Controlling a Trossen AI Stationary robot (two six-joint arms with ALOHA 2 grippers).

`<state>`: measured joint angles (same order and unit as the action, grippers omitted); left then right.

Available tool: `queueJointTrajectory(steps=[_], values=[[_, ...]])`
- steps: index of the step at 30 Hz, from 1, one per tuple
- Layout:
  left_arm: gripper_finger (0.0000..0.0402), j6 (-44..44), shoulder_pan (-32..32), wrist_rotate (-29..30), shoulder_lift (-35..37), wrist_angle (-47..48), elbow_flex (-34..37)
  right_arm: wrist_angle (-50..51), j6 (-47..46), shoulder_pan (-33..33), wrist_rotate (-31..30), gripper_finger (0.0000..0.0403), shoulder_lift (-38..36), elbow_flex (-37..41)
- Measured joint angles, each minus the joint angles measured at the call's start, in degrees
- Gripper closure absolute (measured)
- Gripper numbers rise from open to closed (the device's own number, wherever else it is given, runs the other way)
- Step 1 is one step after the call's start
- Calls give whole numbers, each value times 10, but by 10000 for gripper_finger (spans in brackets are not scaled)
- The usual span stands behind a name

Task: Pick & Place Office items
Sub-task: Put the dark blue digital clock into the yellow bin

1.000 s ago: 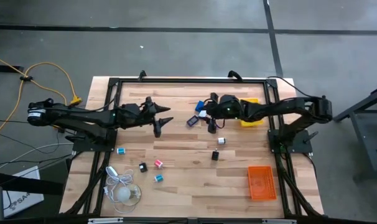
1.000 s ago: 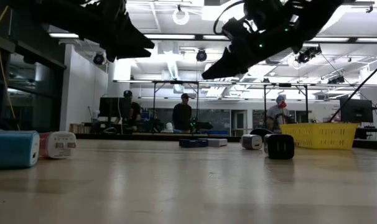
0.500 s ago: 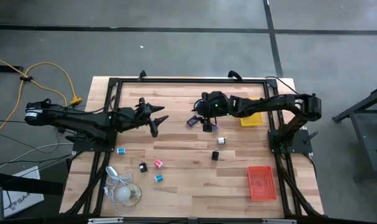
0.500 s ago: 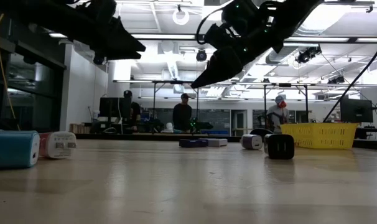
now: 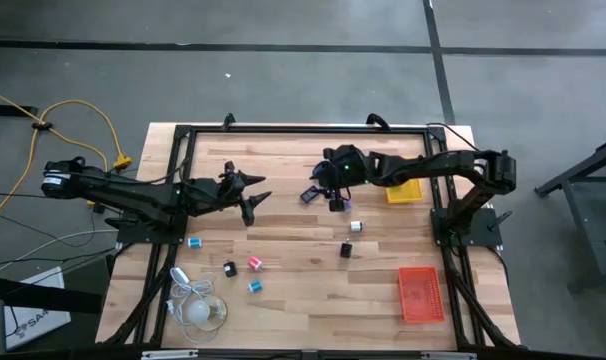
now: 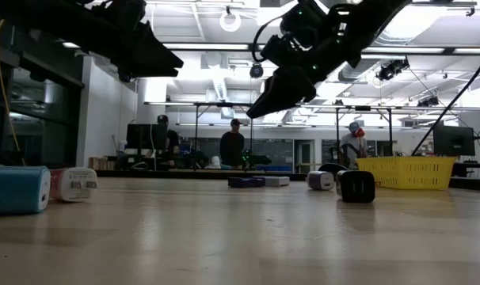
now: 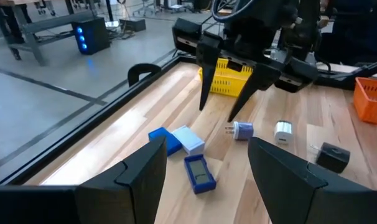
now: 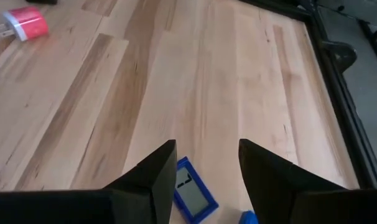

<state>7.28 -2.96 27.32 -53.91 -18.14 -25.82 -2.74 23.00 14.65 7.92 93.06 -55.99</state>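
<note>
Calculator-like blue piece (image 7: 199, 172) with a grey screen lies flat on the wooden table (image 5: 303, 290), its long axis running away from my left wrist camera. My right gripper (image 5: 326, 194) hangs above it with fingers (image 8: 267, 177) spread and nothing between them. Just beside it I see two more flat blocks touching each other, one blue (image 7: 165, 139) and one pale (image 7: 188, 138).

Farther toward the yellow tray (image 5: 403, 187) I count one purple plug adapter (image 7: 240, 130) on its side, prongs pointing back at the blue pieces, one white adapter (image 7: 283, 130), and one black adapter (image 5: 347, 249).

On my left arm's side of the table I count four small pieces from above: one blue (image 5: 194, 242), one black (image 5: 229, 268), one pink-red (image 5: 254, 263), one teal (image 5: 254, 286). Which way those point I cannot tell.

My left gripper (image 5: 253, 195) hovers over bare wood, well apart from the pieces, its fingers (image 7: 135, 177) wide and empty.

One orange tray (image 5: 420, 293) sits near the right corner, and one white bulb with its coiled cord (image 5: 197, 305) near the left.
</note>
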Motion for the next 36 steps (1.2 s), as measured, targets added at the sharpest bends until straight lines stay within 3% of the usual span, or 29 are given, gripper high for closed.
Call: queueJointTrajectory(steps=[10, 18, 24, 28, 33, 36], values=[[183, 1, 0, 0, 0, -2, 0, 97, 61, 0, 30, 242, 4, -74], [183, 1, 0, 0, 0, -1, 0, 96, 116, -2, 77, 242, 56, -78], [183, 1, 0, 0, 0, -1, 0, 89, 57, -10, 35, 242, 67, -78], [183, -3, 0, -1, 0, -3, 0, 94, 58, -12, 36, 242, 67, -78], [183, 0, 0, -1, 0, -4, 0, 94, 58, -11, -11, 242, 70, -78], [183, -3, 0, -1, 0, -3, 0, 142, 57, -10, -15, 242, 80, -102]])
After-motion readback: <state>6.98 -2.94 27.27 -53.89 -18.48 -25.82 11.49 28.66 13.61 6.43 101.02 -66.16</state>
